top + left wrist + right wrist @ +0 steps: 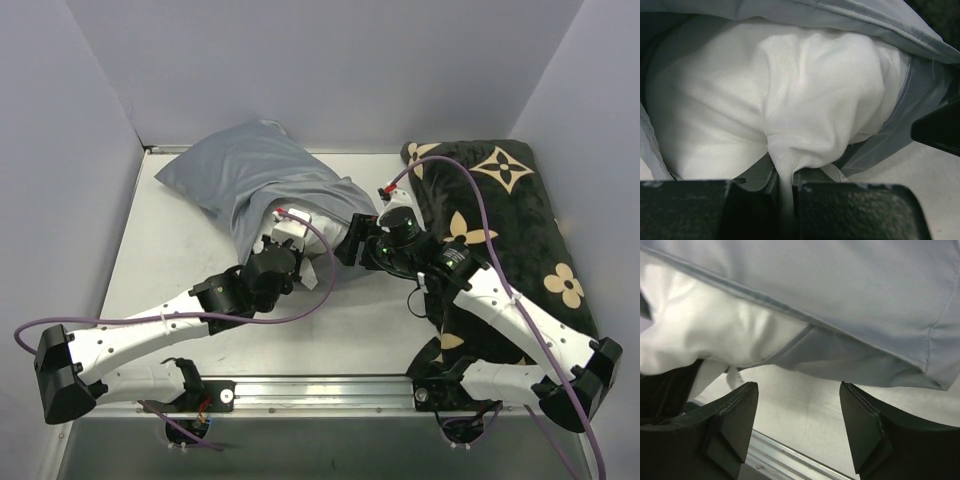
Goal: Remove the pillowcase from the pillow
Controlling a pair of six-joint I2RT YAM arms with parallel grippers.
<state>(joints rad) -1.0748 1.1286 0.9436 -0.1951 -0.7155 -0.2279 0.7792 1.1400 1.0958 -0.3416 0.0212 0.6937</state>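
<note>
Left gripper (283,247) is clamped on a fold of the white pillow (296,224); the left wrist view shows that fold (782,165) drawn down into the narrow gap between the jaws (786,200).

By my count there are two arms, two grippers, one pillow, one grey pillowcase (250,175) and one black cushion (510,210) with tan flower motifs.

The cased pillow lies on the table (170,260), left of centre toward the far side. Its long axis runs diagonally, from the closed end at the far left to the open mouth at the near right. That mouth faces both grippers, and only there does the white pillow (740,100) bulge out of the pillowcase (865,15). The rest is covered by grey cloth.

Just right of the mouth sits the right gripper (352,240), with its jaws spread wide and nothing between them. In the right wrist view its fingers (735,425) stand apart over bare table. The pillowcase hem (840,290) hangs just above them, and a patch of pillow (705,330) shows at the left.

On the right side of the table the black cushion lies lengthwise from far to near, partly under the right arm.
</note>
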